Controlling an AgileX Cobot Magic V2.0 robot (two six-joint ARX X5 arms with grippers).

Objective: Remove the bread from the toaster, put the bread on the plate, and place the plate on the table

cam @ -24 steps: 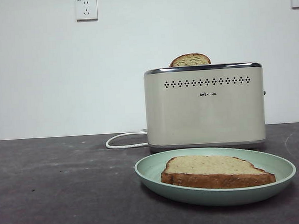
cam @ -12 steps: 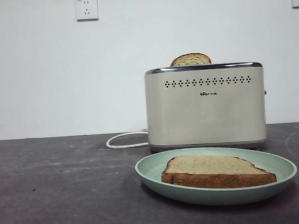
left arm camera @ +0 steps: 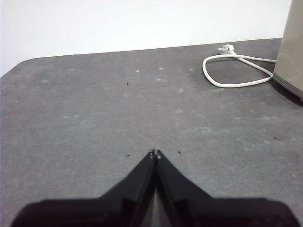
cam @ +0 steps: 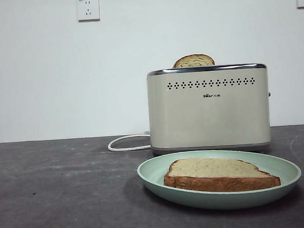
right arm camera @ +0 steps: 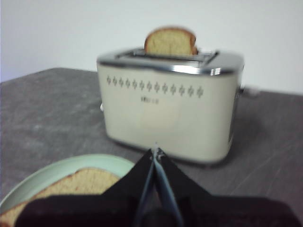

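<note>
Nearest to my right gripper [right arm camera: 155, 152], whose two black jaws are pressed together on nothing, sits the plate [cam: 220, 198], pale mint green, just below and to one side of the claw. On it a slice of bread [cam: 220, 174] lies flat, crust edge facing the front camera. Beyond the jaw tips stands the toaster [cam: 209, 108], cream with a chrome rim and a row of small dark holes. Under the holes is a tiny dark logo, too small for me to read. The bread [cam: 193, 61] stands upright in the slot, only its domed top showing. My left gripper [left arm camera: 155, 154] is also closed and empty, low over the bare table [left arm camera: 94, 118]. Far ahead of that claw lies the white cord [left arm camera: 234, 71], looped, running from the toaster to a loose plug on the table.
</note>
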